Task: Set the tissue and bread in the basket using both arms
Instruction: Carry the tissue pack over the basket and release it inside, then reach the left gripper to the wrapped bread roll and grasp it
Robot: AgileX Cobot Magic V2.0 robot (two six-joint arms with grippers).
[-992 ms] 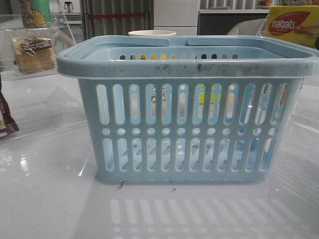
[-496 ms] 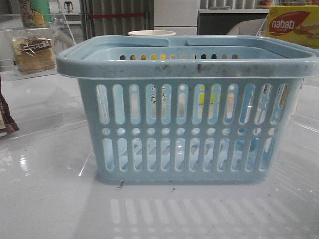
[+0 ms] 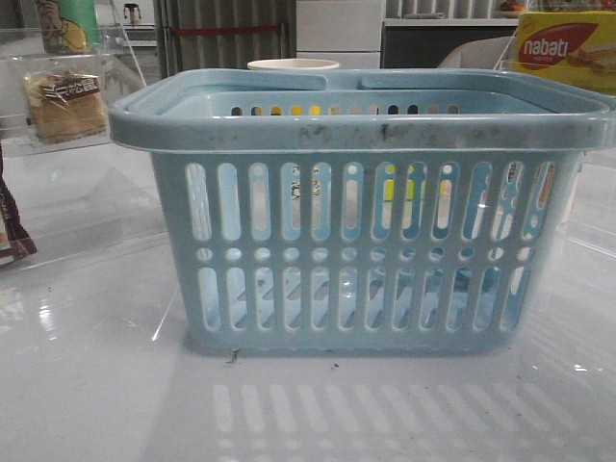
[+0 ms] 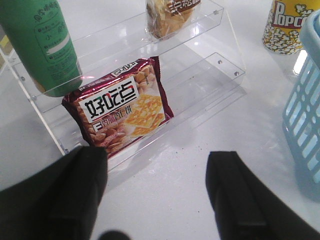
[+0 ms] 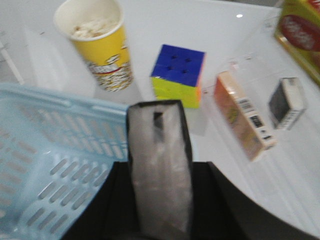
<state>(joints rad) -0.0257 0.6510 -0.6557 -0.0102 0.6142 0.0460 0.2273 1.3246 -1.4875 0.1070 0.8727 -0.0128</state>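
Note:
The light-blue basket (image 3: 366,130) fills the middle of the front view; no gripper shows there. My right gripper (image 5: 160,172) is shut on the tissue (image 5: 159,140), a dark pack with a glossy grey face, held upright by the basket's rim (image 5: 60,102). The bread (image 3: 64,101) lies in its clear wrapper on the upper step of a clear acrylic shelf at the far left, and also shows in the left wrist view (image 4: 170,15). My left gripper (image 4: 157,160) is open and empty above the table, in front of that shelf, the basket's wall (image 4: 305,115) to one side.
On the acrylic shelf (image 4: 220,65) stand a brown-and-white snack packet (image 4: 120,110) and a green tube (image 4: 42,42). A popcorn cup (image 5: 100,47), a colour cube (image 5: 177,75), an orange box (image 5: 245,120) and a small grey-dark pack (image 5: 287,102) sit behind the basket. A nabati box (image 3: 568,48) is far right.
The front view is almost unchanged. A small dark shape at the right edge beside the nabati box is gone.

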